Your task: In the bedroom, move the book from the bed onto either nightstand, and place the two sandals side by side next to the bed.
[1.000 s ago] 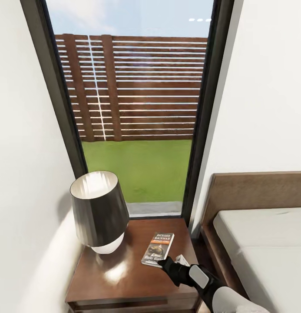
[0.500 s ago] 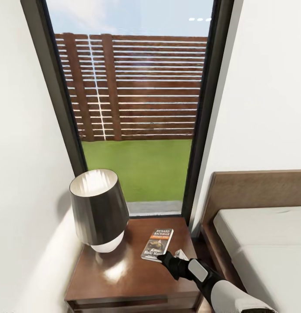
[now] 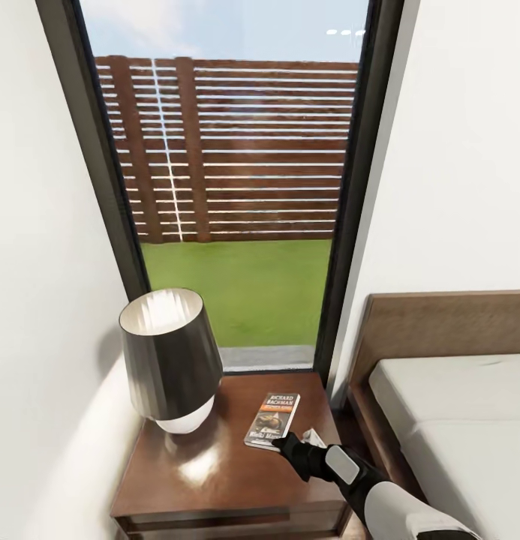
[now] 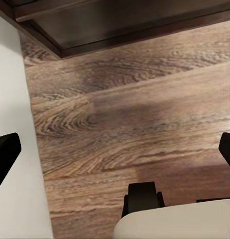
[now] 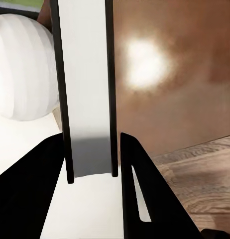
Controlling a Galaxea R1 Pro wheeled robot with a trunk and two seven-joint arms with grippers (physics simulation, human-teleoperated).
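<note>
**Book just above the nightstand, right gripper clamped on its edge**

The thin greyish paperback book (image 3: 272,420) is held just above the glossy dark-brown nightstand (image 3: 214,480), at 3 o'clock from the black-shaded lamp (image 3: 169,360). The black right gripper (image 3: 284,442) pinches its near edge. The left gripper (image 4: 115,149) is spread above plank floor.

Home bedroom, bed (image 3: 447,420), nightstand (image 3: 214,480), lamp (image 3: 169,360)
</note>
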